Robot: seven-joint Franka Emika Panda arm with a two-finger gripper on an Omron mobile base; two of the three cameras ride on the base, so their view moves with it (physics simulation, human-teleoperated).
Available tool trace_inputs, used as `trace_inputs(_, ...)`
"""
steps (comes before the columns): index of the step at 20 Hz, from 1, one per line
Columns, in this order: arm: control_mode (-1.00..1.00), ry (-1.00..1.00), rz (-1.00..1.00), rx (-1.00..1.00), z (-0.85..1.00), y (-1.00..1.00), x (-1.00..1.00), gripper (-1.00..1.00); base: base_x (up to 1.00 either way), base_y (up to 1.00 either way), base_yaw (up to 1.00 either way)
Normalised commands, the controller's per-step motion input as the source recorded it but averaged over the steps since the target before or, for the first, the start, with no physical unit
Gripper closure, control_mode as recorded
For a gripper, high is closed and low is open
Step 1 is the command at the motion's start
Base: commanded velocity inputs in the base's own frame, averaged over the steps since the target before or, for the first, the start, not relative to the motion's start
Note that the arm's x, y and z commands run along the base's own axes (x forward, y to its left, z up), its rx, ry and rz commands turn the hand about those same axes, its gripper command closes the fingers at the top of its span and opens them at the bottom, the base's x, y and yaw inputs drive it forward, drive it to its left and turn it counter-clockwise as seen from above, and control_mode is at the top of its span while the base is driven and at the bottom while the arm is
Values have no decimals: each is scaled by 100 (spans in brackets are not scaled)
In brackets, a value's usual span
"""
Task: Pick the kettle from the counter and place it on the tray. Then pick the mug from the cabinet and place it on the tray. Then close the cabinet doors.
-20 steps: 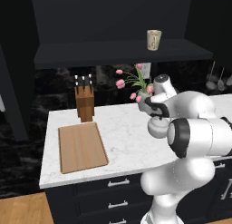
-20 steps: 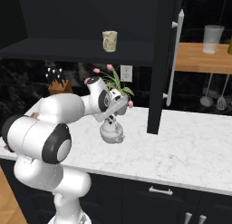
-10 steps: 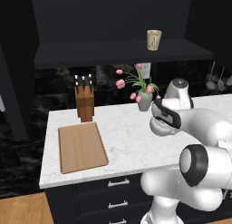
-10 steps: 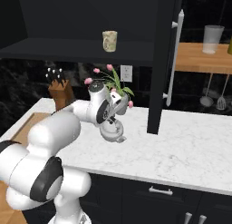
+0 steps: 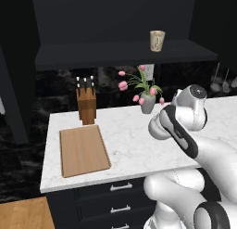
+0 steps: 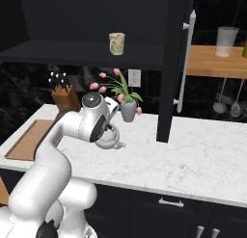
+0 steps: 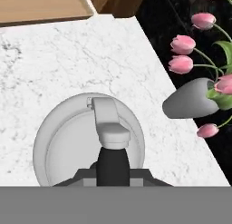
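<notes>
stage: we are at the first pick | gripper (image 7: 111,175): pinched on the kettle (image 7: 89,139) handle | kettle: held above the counter (image 5: 125,144), vase at 2 o'clock | tray (image 5: 83,149): bare | mug (image 6: 116,43): on cabinet shelf | doors: open

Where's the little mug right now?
The mug stands on the dark shelf of the cabinet, high above the counter, roughly over the flower vase. Both base views show it up there.
</notes>
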Motion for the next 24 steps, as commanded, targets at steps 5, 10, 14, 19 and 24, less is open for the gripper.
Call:
trace_inputs(5, -100, 10, 22, -7, 37, 73, -40, 100, 0, 0, 0)
trace_inputs(10, -100, 11, 27, -20, 24, 84, -34, 100, 0, 0, 0)
trace_inputs(14, -100, 0, 25, -32, 12, 97, -14, 100, 0, 0, 0)
trace_inputs(19, -100, 0, 27, -29, 7, 99, 1, 100, 0, 0, 0)
trace_inputs(24, -100, -6, 25, -16, 0, 70, 25, 100, 0, 0, 0)
